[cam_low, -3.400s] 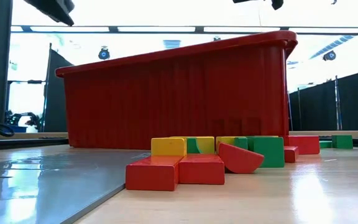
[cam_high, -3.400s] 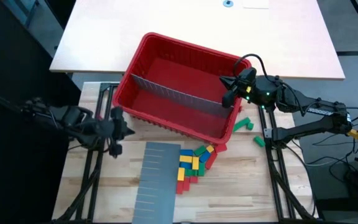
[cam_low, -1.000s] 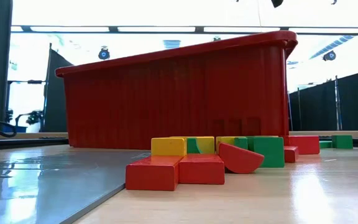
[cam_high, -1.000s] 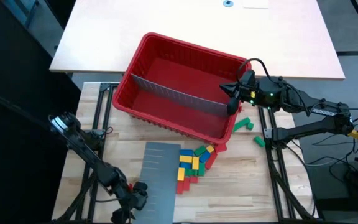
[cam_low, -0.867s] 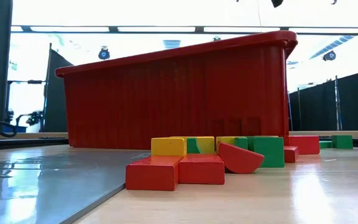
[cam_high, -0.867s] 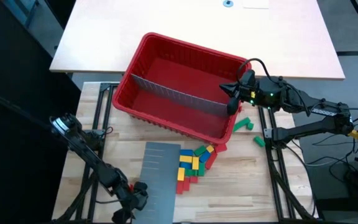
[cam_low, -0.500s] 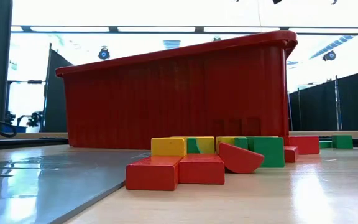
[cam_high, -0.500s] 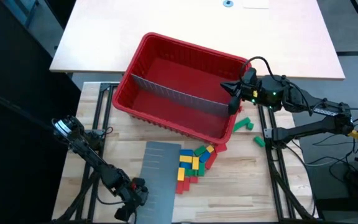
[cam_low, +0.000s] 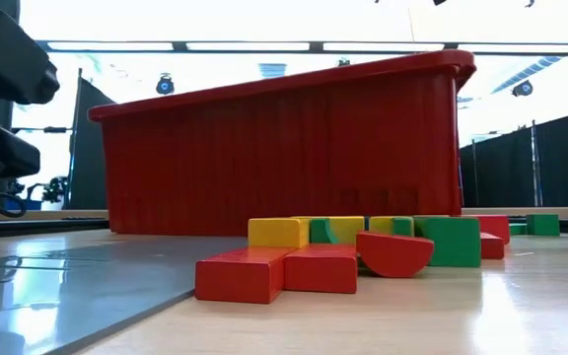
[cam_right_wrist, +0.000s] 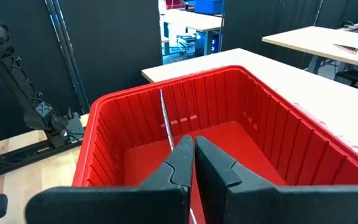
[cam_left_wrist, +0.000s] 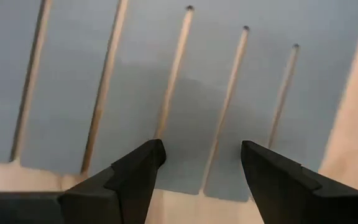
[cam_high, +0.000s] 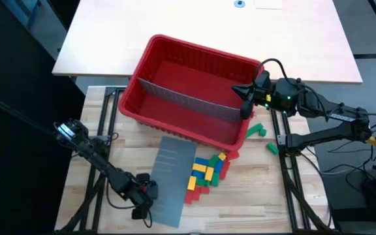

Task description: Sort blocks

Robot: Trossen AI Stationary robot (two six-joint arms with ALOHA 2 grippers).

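Grey slotted panel (cam_high: 173, 179) lies nearest on the wooden table (cam_high: 253, 196), in front of the red bin (cam_high: 142, 78). The left tool (cam_left_wrist: 199, 168) hovers at the panel's near edge, fingers spread wide and empty, probably to nudge it. Blocks (cam_high: 205, 173) in red, yellow, blue and green sit just beside the panel, before the bin. Farther off, the right tool (cam_high: 244, 99) pinches the bin's divider, seemingly to steady it.

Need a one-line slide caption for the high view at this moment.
Left gripper open at the flat grey slotted panel beside the small coloured blocks; right gripper, shut, at the big red plastic bin's end wall.
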